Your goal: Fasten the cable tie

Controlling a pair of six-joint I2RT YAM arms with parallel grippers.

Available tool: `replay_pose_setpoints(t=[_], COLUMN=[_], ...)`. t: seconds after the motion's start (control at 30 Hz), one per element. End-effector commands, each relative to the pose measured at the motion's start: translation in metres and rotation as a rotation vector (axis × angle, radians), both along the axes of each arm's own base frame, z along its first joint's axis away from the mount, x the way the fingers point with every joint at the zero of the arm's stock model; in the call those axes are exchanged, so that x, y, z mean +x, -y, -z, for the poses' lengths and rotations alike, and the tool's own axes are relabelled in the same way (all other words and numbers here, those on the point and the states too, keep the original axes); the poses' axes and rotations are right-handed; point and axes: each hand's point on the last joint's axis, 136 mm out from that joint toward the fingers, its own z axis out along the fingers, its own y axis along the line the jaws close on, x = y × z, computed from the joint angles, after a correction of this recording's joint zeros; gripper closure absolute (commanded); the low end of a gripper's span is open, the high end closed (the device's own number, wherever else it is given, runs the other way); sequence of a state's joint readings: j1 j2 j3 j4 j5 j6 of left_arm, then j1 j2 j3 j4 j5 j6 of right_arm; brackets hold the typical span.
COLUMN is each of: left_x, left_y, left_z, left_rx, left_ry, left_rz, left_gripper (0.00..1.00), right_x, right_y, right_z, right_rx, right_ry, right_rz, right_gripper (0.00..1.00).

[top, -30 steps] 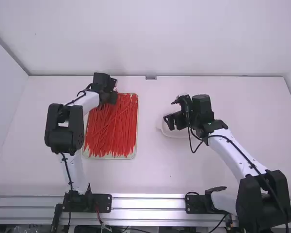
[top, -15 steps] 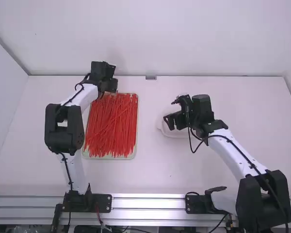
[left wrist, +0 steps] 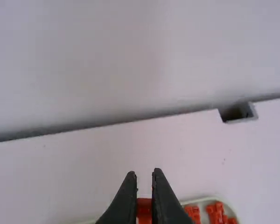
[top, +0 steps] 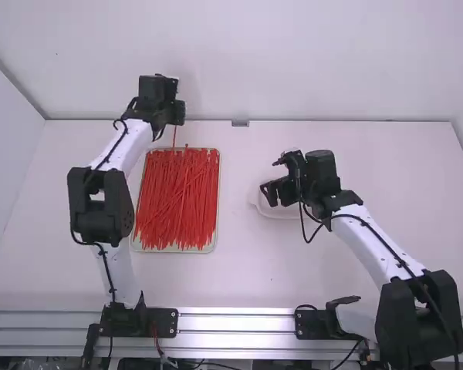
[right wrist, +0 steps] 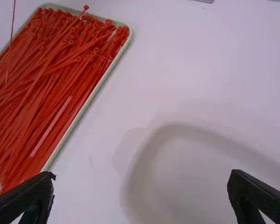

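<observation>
- I see a white table (top: 370, 154) that runs back to a white wall.
- On its left half lies a pale tray (top: 174, 250), heaped with red cable ties (top: 177, 200).
- Right of the tray, apart from it, sits a shallow white dish (right wrist: 130, 144).
- A small grey bracket (top: 240, 122) sits at the far edge.

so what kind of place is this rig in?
Probably a robotics lab test cell: the left arm and right arm bolted to an aluminium rail, a white walled-in table, a tray of orange-red cable ties.
</observation>
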State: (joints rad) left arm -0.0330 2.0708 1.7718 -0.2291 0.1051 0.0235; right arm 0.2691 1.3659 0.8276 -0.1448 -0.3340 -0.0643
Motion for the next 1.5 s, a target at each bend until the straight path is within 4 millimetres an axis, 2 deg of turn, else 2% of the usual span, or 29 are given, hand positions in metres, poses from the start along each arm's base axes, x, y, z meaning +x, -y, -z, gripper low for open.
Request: replay_pose_setpoints(t=[0.0, 0.1, 0.23, 0.5, 0.6, 0.73, 0.8, 0.9, 1.03, 1.23, 1.47], left_x=[0.007, 0.007, 0.003, -0.021, -0.032, -0.051, -0.057, -0.075, -0.098, -0.123, -0.146], left_y=[0.009, 0.015, 0.01, 0.008, 0.011, 0.007, 0.008, 0.011, 0.01, 0.009, 0.005], left_z=[-0.021, -0.043, -0.067, -0.108, -0.124, -0.158, -0.167, -0.19, -0.209, -0.218, -0.214], left_rx=[-0.047, -0.067, -0.067, -0.066, -0.067, -0.068, -0.068, -0.069, -0.069, -0.067, -0.06], left_ry=[0.036, 0.06, 0.068, 0.058, 0.072, 0.119, 0.131, 0.16, 0.169, 0.17, 0.188], left_rz=[0.011, 0.039, 0.031, 0.03, 0.035, 0.031, 0.034, 0.042, 0.041, 0.039, 0.027], left_gripper=[0.98, 0.98, 0.98, 0.98, 0.98, 0.98, 0.98, 0.98, 0.98, 0.98, 0.98], right_x=[0.008, 0.009, 0.012, 0.02, 0.021, 0.022, 0.023, 0.025, 0.025, 0.026, 0.023], right_y=[-0.005, -0.002, 0.006, 0.014, 0.014, 0.011, 0.011, 0.01, 0.01, 0.007, -0.006], right_z=[-0.013, -0.013, -0.013, -0.018, -0.02, -0.022, -0.023, -0.025, -0.026, -0.029, -0.038], right_rx=[0.004, -0.001, 0.0, 0.01, 0.011, 0.015, 0.016, 0.019, 0.021, 0.05, 0.11], right_ry=[0.038, 0.042, 0.041, 0.064, 0.073, 0.086, 0.092, 0.103, 0.106, 0.104, 0.121], right_rz=[-0.015, -0.014, 0.011, 0.034, 0.034, 0.026, 0.027, 0.027, 0.027, 0.032, -0.034], right_gripper=[0.0, 0.0, 0.0, 0.0, 0.01, 0.0, 0.01, 0.0, 0.0, 0.0, 0.0])
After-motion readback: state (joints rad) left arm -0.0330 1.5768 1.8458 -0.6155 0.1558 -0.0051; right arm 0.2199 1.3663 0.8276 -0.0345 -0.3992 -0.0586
